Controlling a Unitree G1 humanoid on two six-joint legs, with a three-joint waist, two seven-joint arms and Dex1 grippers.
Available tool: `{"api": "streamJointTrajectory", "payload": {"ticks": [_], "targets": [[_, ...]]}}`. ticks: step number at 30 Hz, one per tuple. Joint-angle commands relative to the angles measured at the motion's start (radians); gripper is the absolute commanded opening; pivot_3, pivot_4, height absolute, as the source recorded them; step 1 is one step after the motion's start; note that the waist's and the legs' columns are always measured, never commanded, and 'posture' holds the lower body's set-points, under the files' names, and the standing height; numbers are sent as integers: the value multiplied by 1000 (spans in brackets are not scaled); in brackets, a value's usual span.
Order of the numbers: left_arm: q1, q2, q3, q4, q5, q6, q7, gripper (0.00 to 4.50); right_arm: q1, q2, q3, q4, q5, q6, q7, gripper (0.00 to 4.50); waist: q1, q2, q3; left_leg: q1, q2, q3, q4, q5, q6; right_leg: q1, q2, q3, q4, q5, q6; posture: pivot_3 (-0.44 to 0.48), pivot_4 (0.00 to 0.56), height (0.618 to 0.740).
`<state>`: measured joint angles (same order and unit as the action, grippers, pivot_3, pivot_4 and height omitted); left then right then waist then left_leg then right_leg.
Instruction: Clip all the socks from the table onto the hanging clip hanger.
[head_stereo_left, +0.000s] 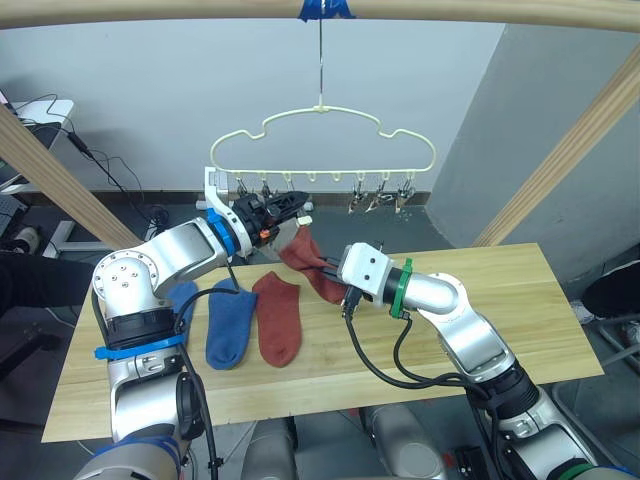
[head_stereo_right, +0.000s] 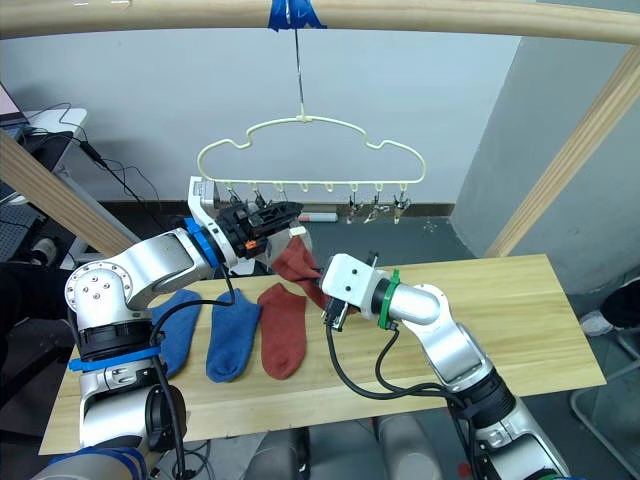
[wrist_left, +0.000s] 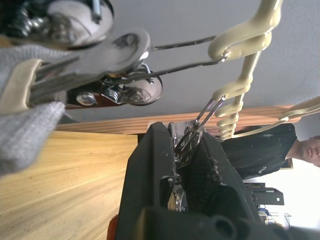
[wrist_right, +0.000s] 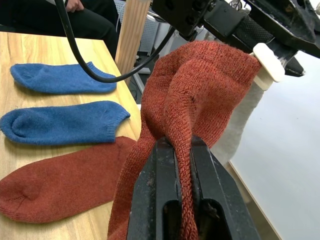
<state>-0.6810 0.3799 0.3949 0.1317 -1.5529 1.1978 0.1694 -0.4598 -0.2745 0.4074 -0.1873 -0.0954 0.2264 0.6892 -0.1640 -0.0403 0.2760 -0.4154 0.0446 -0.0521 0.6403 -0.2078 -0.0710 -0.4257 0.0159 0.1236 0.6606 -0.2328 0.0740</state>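
Right gripper (wrist_right: 184, 200) sits closest in its wrist view, its two black fingers clamped on a fold of a rust red sock (wrist_right: 200, 95), which hangs limp above the bench (head_stereo_left: 500, 300) between the two arms. Left gripper (head_stereo_left: 290, 208) is up at the clip hanger (head_stereo_left: 322, 150), pinched onto one of the silver clips (wrist_left: 192, 135) along the lower bar (the wrist view shows the clip's metal arms caught between the fingers). A light grey sock (wrist_left: 30, 125) already hangs from a neighbouring clip, and part of it shows pale behind the red one.

On the bench lie two blue socks (head_stereo_left: 232, 325) and the second rust red sock (head_stereo_left: 278, 318), flat and side by side, just left of the raised one.

By my judgement the knit fabric is light, soft and floppy: it bunches wherever it is pinched and sags below, so it gives no stiffness for steering. It should not slip much, since the ribbed surface grips well. The best place to hold is near the cuff edge, leaving a short free margin above the fingers to feed into the clip. The hanger itself is thin wire on a hook and will likely swing when pushed, so the clip needs steadying.
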Motion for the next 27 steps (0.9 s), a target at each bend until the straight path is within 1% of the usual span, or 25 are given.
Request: {"api": "streamJointTrajectory", "payload": {"ticks": [1,10,12,15,18,20,27], "targets": [[12,23,-22,-23,4,11,-17,316,-24,-3,-13,-9,12,-22,8,28,0,0,0,0,0,0,0,0,0,0,0,0,0,0,0,-123,232,740],[29,45,-40,-36,10,-1,-41,316,-48,-19,-27,-1,13,-27,10,28,0,0,0,0,0,0,-1,0,0,0,0,0,-1,0,0,-120,228,740],[34,49,-45,-43,15,-3,-50,316,-51,-22,-28,2,13,-28,11,28,0,0,0,0,0,0,-1,0,0,0,0,0,-1,0,0,-117,217,740],[47,66,-58,-84,59,-16,-100,316,-58,-30,-29,0,11,-29,14,28,0,0,0,0,0,0,-1,0,0,0,0,0,-1,0,0,-116,214,740],[57,85,-88,-135,134,-45,-183,316,-62,-34,-26,7,10,-34,12,28,1,0,0,0,0,0,-2,0,0,0,0,0,-2,0,0,-117,209,740],[58,77,-74,-127,107,-42,-183,1044,-66,-34,-28,12,9,-34,9,0,1,0,0,0,0,0,-2,0,0,0,0,0,-2,0,0,-118,208,740],[51,69,-54,-115,80,-47,-175,3120,-73,-31,-31,29,9,-41,3,0,6,0,0,-2,0,0,-2,0,0,-1,0,0,-2,0,0,-116,207,740]]}}
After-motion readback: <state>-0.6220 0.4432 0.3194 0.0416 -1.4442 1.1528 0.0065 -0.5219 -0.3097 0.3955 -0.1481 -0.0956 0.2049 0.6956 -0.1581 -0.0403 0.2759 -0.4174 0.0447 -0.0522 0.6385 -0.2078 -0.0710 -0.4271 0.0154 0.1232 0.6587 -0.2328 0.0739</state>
